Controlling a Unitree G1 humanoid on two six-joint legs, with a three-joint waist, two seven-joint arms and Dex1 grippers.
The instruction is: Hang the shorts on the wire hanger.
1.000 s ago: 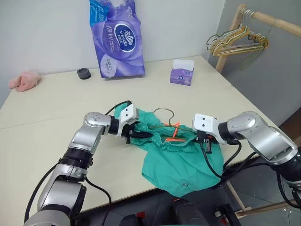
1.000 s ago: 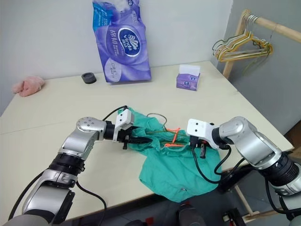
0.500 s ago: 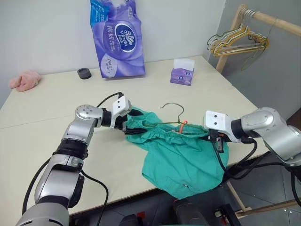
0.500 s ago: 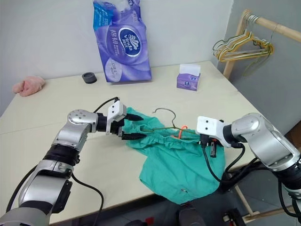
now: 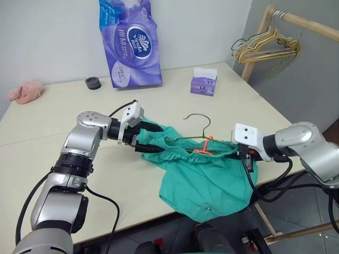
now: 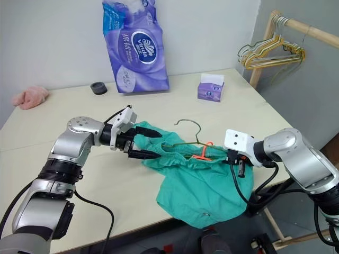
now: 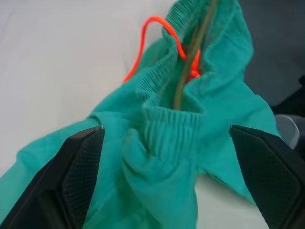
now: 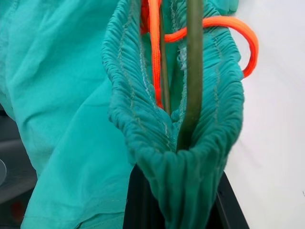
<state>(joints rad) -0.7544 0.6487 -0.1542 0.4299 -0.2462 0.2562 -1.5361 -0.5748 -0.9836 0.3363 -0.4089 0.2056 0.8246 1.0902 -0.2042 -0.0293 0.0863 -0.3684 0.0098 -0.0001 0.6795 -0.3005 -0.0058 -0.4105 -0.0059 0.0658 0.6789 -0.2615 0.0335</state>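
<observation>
The teal shorts hung over the table's near edge, the wire hanger inside their waistband. The right gripper pinched the waistband; the left gripper gaped wide, holding nothing.

Your left gripper is spread wide, its fingers clear of the shorts. Your right gripper is clamped on the shorts' waistband end, arm bent inward, wrist angled down.
</observation>
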